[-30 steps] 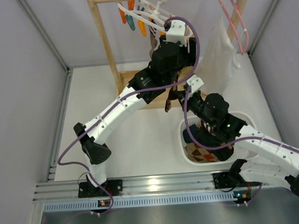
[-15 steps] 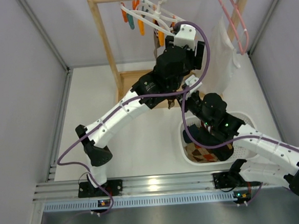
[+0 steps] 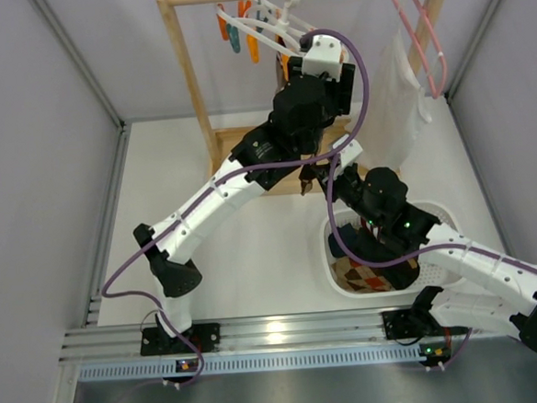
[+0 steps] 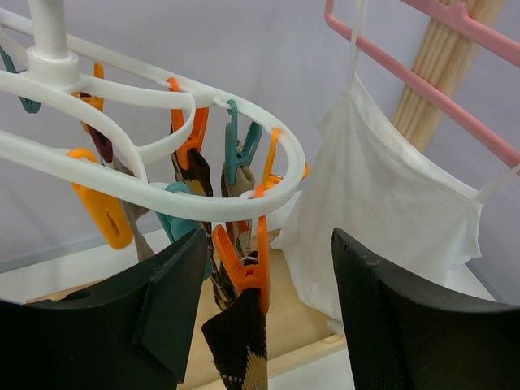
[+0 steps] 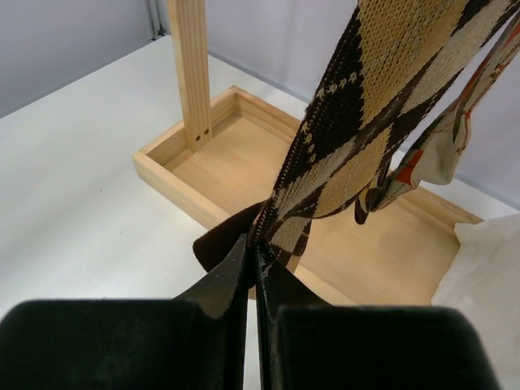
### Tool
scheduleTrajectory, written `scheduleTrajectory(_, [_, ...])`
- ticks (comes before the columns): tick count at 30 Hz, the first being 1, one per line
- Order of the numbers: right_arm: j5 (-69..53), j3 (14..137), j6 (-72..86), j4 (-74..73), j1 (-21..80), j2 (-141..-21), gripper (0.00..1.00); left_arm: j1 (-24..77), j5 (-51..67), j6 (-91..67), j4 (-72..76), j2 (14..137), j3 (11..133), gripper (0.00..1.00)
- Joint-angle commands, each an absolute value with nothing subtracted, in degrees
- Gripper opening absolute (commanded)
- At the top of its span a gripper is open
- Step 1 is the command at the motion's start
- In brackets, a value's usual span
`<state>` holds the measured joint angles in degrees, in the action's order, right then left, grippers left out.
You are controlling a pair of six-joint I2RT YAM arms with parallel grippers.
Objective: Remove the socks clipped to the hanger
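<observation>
The white oval hanger hangs from the wooden rail, also in the top view, with orange and teal clips. An orange clip at its near rim holds a dark argyle sock. My left gripper is open, one jaw on each side of that clip and sock top, not touching. My right gripper is shut on the lower end of the argyle sock, which is stretched taut upward. Other socks stay clipped behind. In the top view the right gripper is below the hanger.
A white basket at the right holds removed socks. A white garment hangs on a pink hanger to the right. The wooden rack's post and base tray stand under the hanger.
My left wrist swung to the right, then came back a little, and now sits around the orange clip. My right gripper kept its hold on the sock and barely moved.
</observation>
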<state>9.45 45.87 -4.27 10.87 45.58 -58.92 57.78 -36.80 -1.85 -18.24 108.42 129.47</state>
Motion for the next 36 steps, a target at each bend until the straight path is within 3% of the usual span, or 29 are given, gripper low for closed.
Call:
scheduleTrajectory(1, [7.8,47.4,-3.3,12.8,45.4,-57.3,0.0,57.4,-37.4,-1.2,-17.0,109.9,132.3,0.66])
scheduleTrajectory(9, [6.8,47.5,-3.0,12.4,45.4,-56.6,0.0,55.7,-36.1,-3.1,-17.1,111.1,132.6,0.72])
scheduleTrajectory(20, [5.5,47.0,-2.4,12.6,45.5,-56.3,0.0,53.4,-32.3,-5.4,-17.0,111.9,133.2,0.7])
scheduleTrajectory(24, [5.3,46.9,-2.1,12.6,45.6,-56.1,0.0,53.0,-30.4,-5.7,-16.8,112.3,134.0,0.61])
scheduleTrajectory(25, [5.2,46.8,-2.1,12.6,45.6,-56.2,0.0,53.0,-30.1,-5.7,-16.9,112.4,134.3,0.54])
scheduleTrajectory(30, [5.4,46.2,-1.9,12.5,45.6,-55.8,0.0,53.0,-29.1,-5.8,-16.8,112.4,134.5,0.36])
scheduleTrajectory(31, [5.4,46.0,-1.8,12.5,45.7,-55.7,0.0,53.0,-29.4,-5.9,-16.8,112.4,134.5,0.27])
scheduleTrajectory(36, [6.2,44.5,-1.3,12.7,45.6,-53.9,0.0,53.0,-29.4,-6.2,-16.8,112.4,134.1,0.16])
